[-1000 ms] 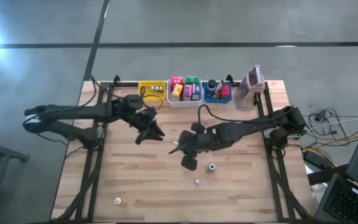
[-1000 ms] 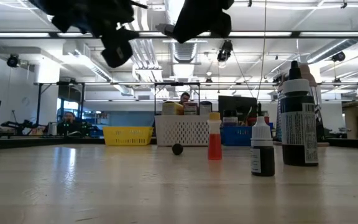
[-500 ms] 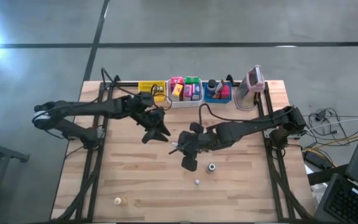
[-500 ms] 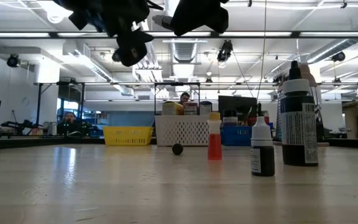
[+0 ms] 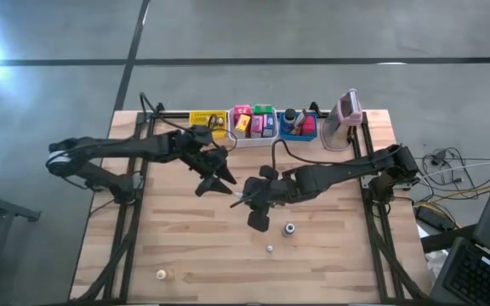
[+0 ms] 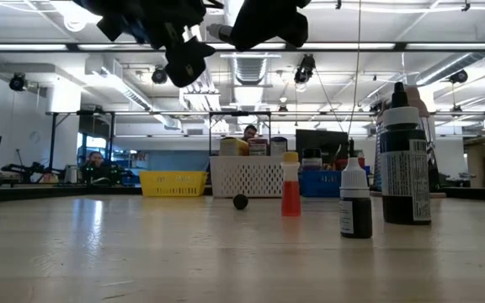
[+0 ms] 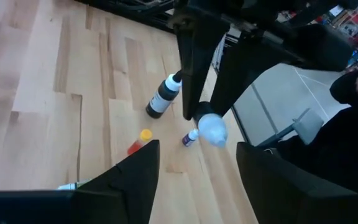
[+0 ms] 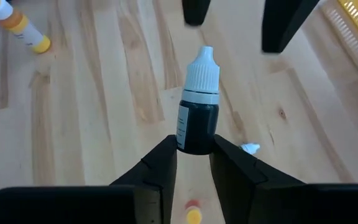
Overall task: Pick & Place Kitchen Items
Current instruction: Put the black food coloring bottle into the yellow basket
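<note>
My right gripper (image 5: 249, 200) hangs over the middle of the table, shut on a small dark bottle (image 8: 197, 118) with a white cap (image 7: 211, 129). My left gripper (image 5: 224, 180) stands open just to the left of it. Its fingers (image 8: 284, 25) are a little beyond the cap on either side and apart from it. On the table stand a large dark bottle (image 6: 404, 160), a smaller dark one (image 6: 354, 202) and a red one with a yellow cap (image 6: 290, 189). A dark round piece (image 6: 240, 201) lies farther back. My right gripper pinches the bottle's dark body at its bottom end (image 8: 194, 142) between its two fingers. The fingers slant down toward the table's left side. The bottle is lifted clear of the table, and its white cap points away from the gripper toward my left gripper.
Along the far edge stand a yellow bin (image 5: 207, 121), a white bin (image 5: 232, 136) with coloured packets, a blue bin (image 5: 286, 134) and a pink-grey device (image 5: 344, 115). A small white-capped orange bottle (image 5: 162, 274) sits near the front left. A tiny white piece (image 8: 249, 148) lies on the wood.
My left gripper has moved toward the table's right, up to the bottle in my right gripper. My right gripper and its bottle have kept still.
</note>
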{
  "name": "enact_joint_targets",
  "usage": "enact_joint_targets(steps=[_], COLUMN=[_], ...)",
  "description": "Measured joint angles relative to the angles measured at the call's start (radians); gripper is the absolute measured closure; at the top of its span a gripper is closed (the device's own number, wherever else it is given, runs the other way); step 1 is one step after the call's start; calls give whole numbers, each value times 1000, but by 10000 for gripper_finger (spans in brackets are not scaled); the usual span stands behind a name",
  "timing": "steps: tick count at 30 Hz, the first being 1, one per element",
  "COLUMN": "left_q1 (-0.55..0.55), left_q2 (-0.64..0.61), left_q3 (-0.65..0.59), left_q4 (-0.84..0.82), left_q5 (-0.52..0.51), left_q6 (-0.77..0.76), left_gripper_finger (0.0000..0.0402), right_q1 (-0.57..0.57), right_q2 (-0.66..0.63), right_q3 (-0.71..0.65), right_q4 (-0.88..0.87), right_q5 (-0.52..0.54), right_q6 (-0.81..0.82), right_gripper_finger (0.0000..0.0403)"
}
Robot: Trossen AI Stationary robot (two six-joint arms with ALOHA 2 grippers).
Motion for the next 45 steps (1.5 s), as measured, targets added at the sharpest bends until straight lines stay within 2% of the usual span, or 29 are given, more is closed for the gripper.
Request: enact_joint_targets(steps=[8,17,22,26,34,38,41,45], left_q1=[-17,-52,-52,-52,-52,-52,-52,-52], left_q2=[49,79,80,80,82,82,82,82], left_q3=[21,56,56,56,56,56,55,55], left_q4=[14,15,16,17,17,17,17,17], left_q5=[13,37,-29,-34,-34,-35,-49,-50], left_q6=[25,47,68,73,94,97,111,118], left_gripper_finger=[183,183,183,184,184,184,195,234], right_q1=[-4,-16,-19,-21,-33,-39,-41,-42], right_q2=[0,0,0,0,0,0,0,0], right_q3=[0,0,0,0,0,0,0,0], right_q4=[-1,0,1,1,3,3,3,3], right_q5=[0,7,7,10,10,10,10,10], right_q6=[-2,1,1,1,5,5,2,2], right_gripper_finger=[335,313,329,335,313,324,334,329])
